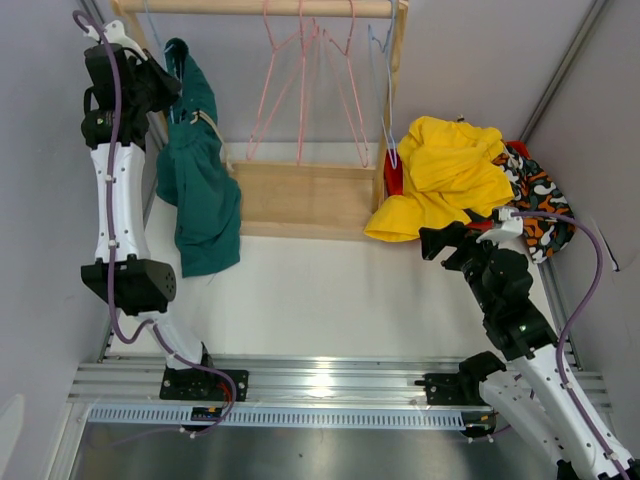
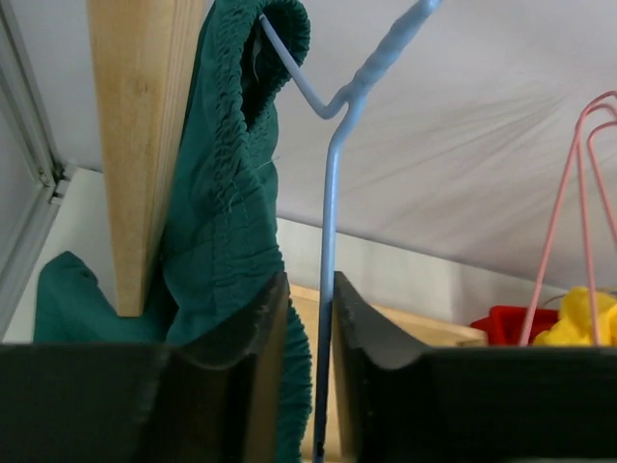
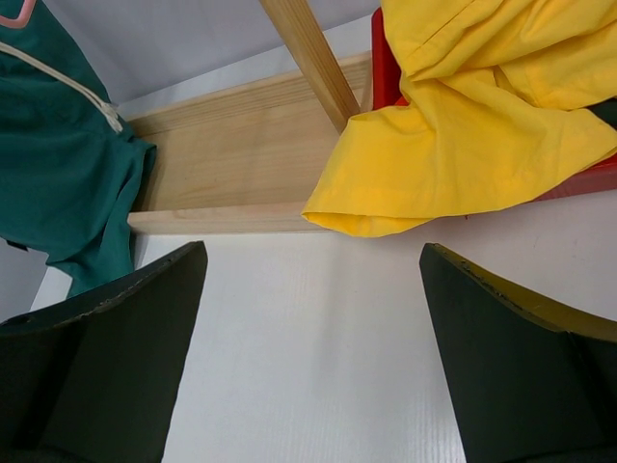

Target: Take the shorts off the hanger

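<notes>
Open white table [image 1: 320,290] spreads between the two arms, bounded by the wooden rack base [image 1: 300,195] at the far side and the aluminium rail [image 1: 320,385] at the near edge. Grey walls close in on both sides. Empty pink hangers [image 1: 300,90] dangle from the middle of the top rod.

The dark green shorts [image 1: 200,190] hang at the rack's left end, against the wooden post [image 2: 145,145], with the elastic waistband hooked over a blue hanger [image 2: 330,193]. The left gripper [image 2: 308,289] is up beside them, jaws drawn close. The hanger wire and a fold of green fabric run through the narrow gap, but I cannot tell whether they are pinched.

The right gripper [image 3: 313,248] hovers over bare table with its jaws spread wide and nothing between them. Just beyond it lies the hem of the yellow shorts [image 1: 450,170], heaped on a red bin [image 3: 384,68]. The patterned shorts [image 1: 540,200] lie further right.
</notes>
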